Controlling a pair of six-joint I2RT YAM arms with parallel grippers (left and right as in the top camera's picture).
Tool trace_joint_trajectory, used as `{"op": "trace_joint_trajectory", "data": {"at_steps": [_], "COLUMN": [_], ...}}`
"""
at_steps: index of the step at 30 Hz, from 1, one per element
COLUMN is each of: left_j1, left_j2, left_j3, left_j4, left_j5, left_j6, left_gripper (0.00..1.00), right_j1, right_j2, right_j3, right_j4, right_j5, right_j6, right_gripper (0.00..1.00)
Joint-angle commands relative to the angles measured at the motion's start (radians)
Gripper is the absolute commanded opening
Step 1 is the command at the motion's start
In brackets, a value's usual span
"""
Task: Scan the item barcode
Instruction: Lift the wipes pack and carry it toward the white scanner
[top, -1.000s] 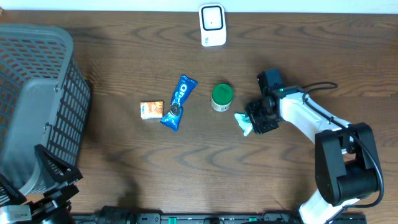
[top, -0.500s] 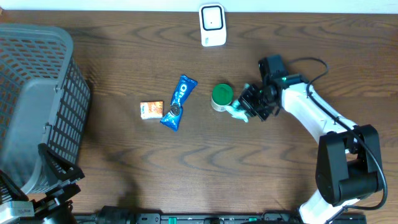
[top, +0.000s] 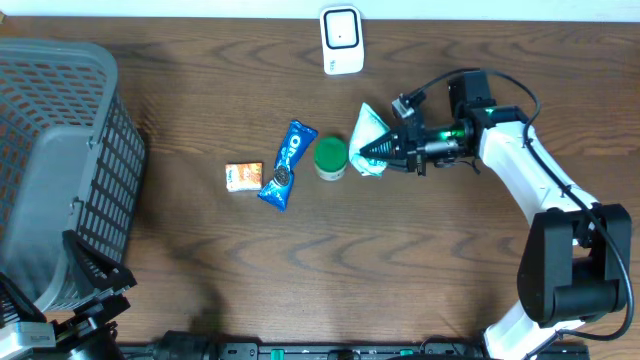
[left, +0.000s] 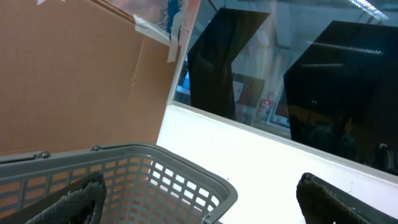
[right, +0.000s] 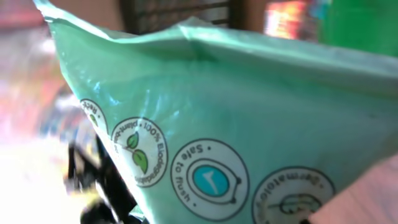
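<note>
- Since a second ago, your right tool (top: 384, 152) has swung from the near side of the round green-lidded jar (top: 330, 157) up and toward the far edge. It has carried the mint-green soft plastic pack (top: 368, 133) with it, and the jar now sits further left, closer to the blue biscuit wrapper (top: 288, 165).
- The right tool is clamped on the pack's right edge, and the pack looks to be lifted off the tabletop (top: 200, 250). In the wrist view its printed face fills the frame, and no barcode is visible there.
- The white upright scanner (top: 341, 40) stands beyond the pack and slightly left, near the back edge. The pack's long axis runs roughly far-to-near.
- The right arm is by far the nearer. Your left tool (left: 199, 208) hangs wide open by the grey mesh basket (top: 60, 150), holding nothing.
- The likely next step is to turn the barcode toward the scanner.
</note>
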Motion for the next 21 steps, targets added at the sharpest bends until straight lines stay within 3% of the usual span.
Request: {"op": "trace_joint_trajectory", "data": {"at_steps": [1, 5, 9, 15, 21], "left_j1": [0.005, 0.005, 0.005, 0.005, 0.005], "left_j2": [-0.003, -0.003, -0.003, -0.003, -0.003], "left_j3": [-0.005, -0.028, -0.052, -0.056, -0.057], "left_j4": [-0.001, -0.008, -0.011, -0.054, -0.076], "left_j5": [0.010, 0.010, 0.010, 0.010, 0.010], "left_j6": [-0.001, -0.001, -0.001, -0.001, -0.001], "left_gripper": [0.98, 0.98, 0.98, 0.98, 0.98], "right_j1": [0.021, 0.079, 0.158, 0.241, 0.292], "right_j2": [-0.022, -0.023, -0.023, -0.023, -0.027], "right_j3": [0.016, 0.017, 0.017, 0.017, 0.017], "right_j4": [0.008, 0.025, 0.219, 0.703, 0.969], "right_j5": [-0.164, -0.164, -0.163, -0.147, -0.164], "right_j6": [-0.428, -0.850, -1.137, -1.096, -0.945], "right_gripper": [0.01, 0.01, 0.01, 0.01, 0.01]}}
